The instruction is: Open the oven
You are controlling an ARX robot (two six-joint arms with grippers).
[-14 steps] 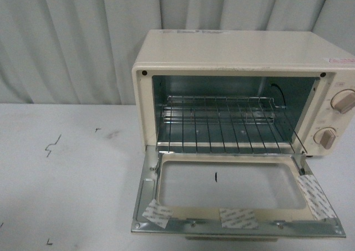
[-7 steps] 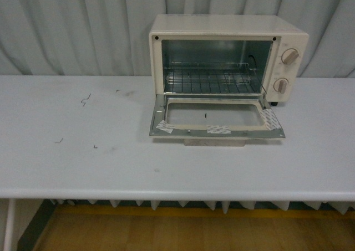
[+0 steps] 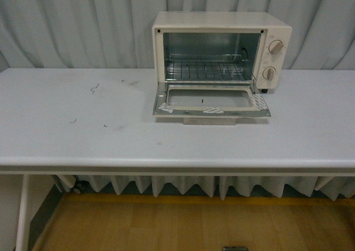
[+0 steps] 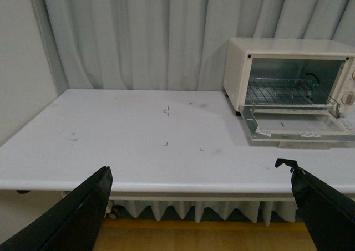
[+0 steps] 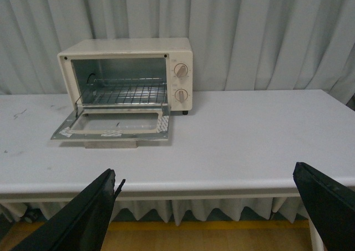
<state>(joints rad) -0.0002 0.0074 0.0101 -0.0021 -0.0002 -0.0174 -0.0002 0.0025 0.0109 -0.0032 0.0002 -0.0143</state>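
Two grippers, left and right, hang off the near edge of the bench, each with its jaws spread wide and holding nothing; neither touches anything. You find the oven standing toward the back of the bench, close to the curtain and a little right of centre in the front view. Its door lies folded all the way down and flat, glass window upward, with the handle showing beneath its front edge. You can see straight into the cavity, where the rack sits level. Both knobs are on the right of the oven's front panel.

Judged from this layout, the opening is complete, and the step in hand appears to be the retreat. To do it well, keep both arms low and well apart from the oven, and leave the jaws wide, since nothing needs gripping. Avoid sweeping across the bench: a knock on the lowered door, which projects forward, could swing it shut or shift the oven. Check in the front view that the door rests fully down before you settle the arms. Small dark marks on the bench at left need no attention.
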